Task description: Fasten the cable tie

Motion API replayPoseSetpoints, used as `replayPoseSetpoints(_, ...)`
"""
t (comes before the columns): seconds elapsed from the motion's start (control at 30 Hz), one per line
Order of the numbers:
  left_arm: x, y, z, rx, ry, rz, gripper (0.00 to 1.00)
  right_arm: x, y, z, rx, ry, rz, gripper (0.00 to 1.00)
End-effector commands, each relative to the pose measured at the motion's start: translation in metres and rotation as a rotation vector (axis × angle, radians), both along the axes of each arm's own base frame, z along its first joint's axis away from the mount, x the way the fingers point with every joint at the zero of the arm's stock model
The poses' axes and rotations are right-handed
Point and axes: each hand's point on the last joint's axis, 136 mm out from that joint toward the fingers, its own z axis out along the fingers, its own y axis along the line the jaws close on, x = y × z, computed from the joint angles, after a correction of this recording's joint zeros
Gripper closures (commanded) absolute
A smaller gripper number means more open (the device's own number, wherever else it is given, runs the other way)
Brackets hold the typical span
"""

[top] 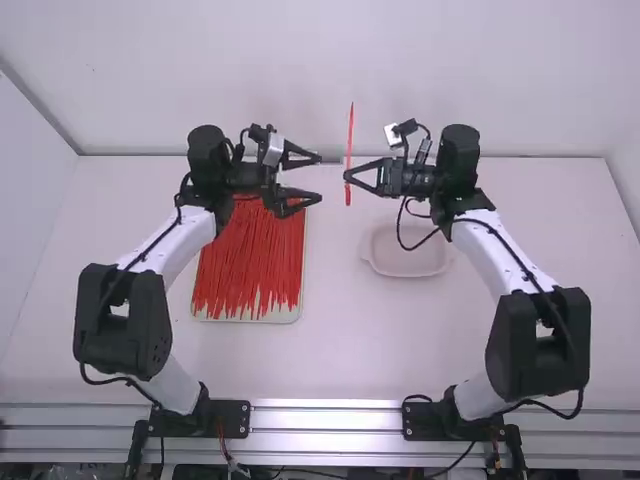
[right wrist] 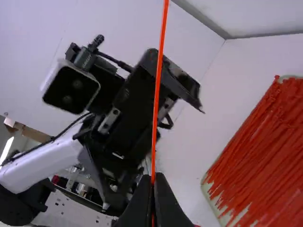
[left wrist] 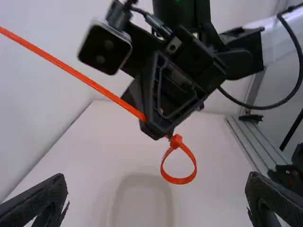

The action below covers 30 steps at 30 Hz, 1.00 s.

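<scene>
Red cable tie (top: 349,150), looped low, stands upright midair.

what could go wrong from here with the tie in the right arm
1. The right gripper pinches the cable tie right beside its small loop, with the long tail free. The tie could twist or slip out.
2. The left gripper, jaws open, is close by. Reaching for the tail, it might knock the tie or bump the right gripper.

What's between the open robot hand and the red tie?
Nothing. In the high view only bare table shows between the left gripper and the cable tie held by the right gripper.
</scene>
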Motion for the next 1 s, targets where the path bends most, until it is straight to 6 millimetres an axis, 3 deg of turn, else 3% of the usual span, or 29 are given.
replayPoseSetpoints(0.0,0.006,0.015,-0.002,-0.010,0.102,0.036,0.01,-0.003,-0.009,-0.010,-0.005,-0.044,0.008,1.00)
replayPoseSetpoints(0.17,0.013,0.029,-0.023,0.006,0.257,0.091,0.01,0.001,-0.027,-0.036,-0.035,-0.082,-0.046,1.00)
replayPoseSetpoints(0.3,0.016,0.029,-0.051,0.059,0.372,0.160,0.01,0.008,-0.044,-0.060,-0.071,-0.071,-0.126,1.00)
replayPoseSetpoints(0.4,0.012,0.028,-0.061,0.078,0.420,0.161,0.01,0.013,-0.059,-0.077,-0.098,-0.048,-0.190,1.00)
replayPoseSetpoints(0.67,0.011,0.031,-0.066,0.082,0.462,0.170,0.01,0.019,-0.095,-0.121,-0.172,0.021,-0.345,1.00)
replayPoseSetpoints(0.97,0.002,0.030,-0.078,0.104,0.544,0.166,0.01,0.012,-0.110,-0.163,-0.285,0.073,-0.424,1.00)
